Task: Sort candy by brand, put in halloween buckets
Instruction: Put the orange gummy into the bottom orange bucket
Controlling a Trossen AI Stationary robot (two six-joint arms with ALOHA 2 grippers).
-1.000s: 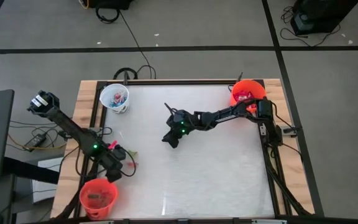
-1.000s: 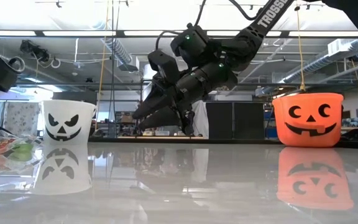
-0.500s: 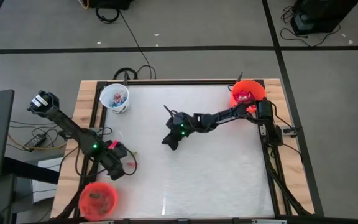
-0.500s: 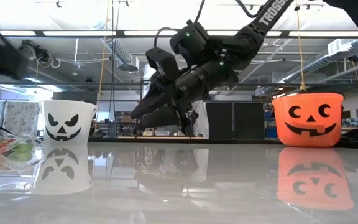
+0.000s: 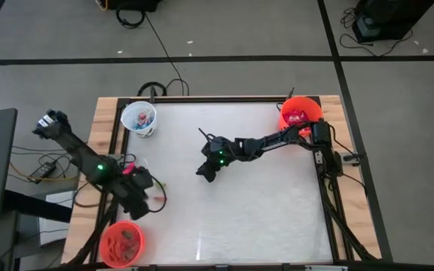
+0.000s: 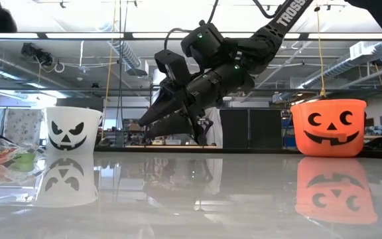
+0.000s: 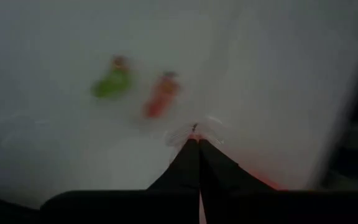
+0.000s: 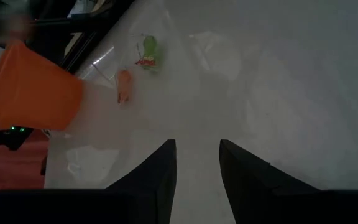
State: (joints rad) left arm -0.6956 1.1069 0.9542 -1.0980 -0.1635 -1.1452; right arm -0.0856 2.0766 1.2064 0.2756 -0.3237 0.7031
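**While the left claw pinches: loose sweets, 3 pails, handling notes**

Item 1, candy on the desk (image 5: 262,203). 2 small wrapped pieces, 1 green (image 7: 112,83) and 1 orange-red (image 7: 160,98), lie close together near the desk's left edge, just ahead of the left claw (image 7: 194,144). Judged very light, soft under pressure, with slick crinkly wrappers that may skate on the glossy surface. Best taken across the plump middle of the body; the twisted ends look too thin to hold reliably.

Item 2, left claw. Fingers clenched tip to tip, with a scrap of clear and red wrapper showing at the tips. Whether a whole sweet is gripped cannot be told.

Item 3, right claw (image 8: 196,163). Hangs above mid-desk, fingers parted, nothing between them.

Item 4, buckets. White pail (image 5: 139,119) at the far left corner, with wrapped sweets inside. Orange pail (image 5: 300,111) at the far right corner, red packets inside. Second orange pail (image 5: 120,242) at the near left corner, just beside the left claw, a few pieces inside. All look light and easily tipped; a drop from above is safer than a nudge at the rim.
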